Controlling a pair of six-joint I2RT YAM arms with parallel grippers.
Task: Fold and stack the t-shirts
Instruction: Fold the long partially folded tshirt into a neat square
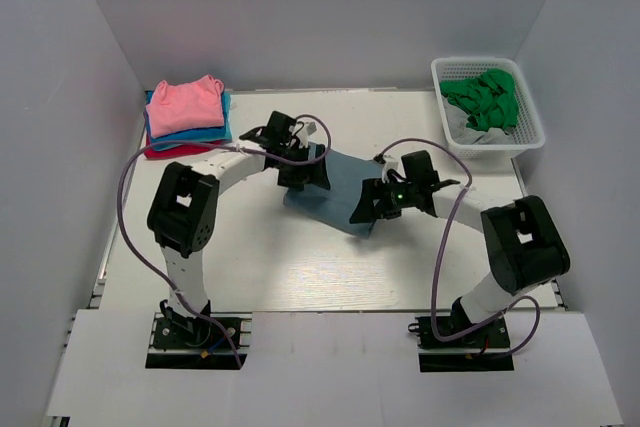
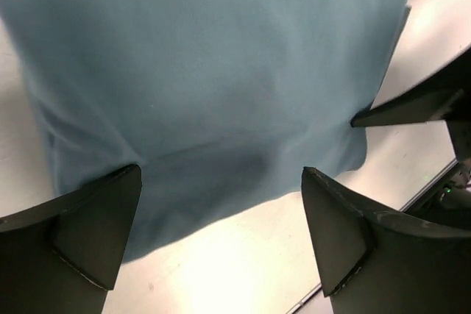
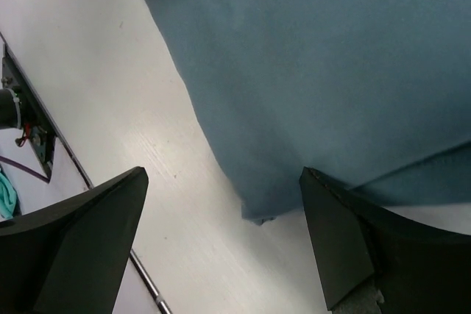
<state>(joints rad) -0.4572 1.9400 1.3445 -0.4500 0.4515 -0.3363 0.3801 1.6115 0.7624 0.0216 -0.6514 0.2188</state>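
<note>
Shirt: slate-blue t-shirt (image 1: 345, 185), partly folded, centre of desk (image 1: 250, 267).
Left pincer (image 2: 221, 174): spread wide, empty, above a hem.
Right pincer (image 3: 221, 178): spread wide, empty, over a cloth corner.
Stack: pink-topped pile (image 1: 186, 112), far-left corner.
Risk: uneven pinch catching one layer only, likely undoing fold.

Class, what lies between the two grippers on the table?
The slate-blue shirt; the top view shows it stretching from the left gripper to the right gripper.

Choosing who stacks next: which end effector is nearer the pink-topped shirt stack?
Left. The left end effector is at the left edge of the slate-blue shirt, closer to the stack; the right end effector is farther, at that shirt's right edge.
</note>
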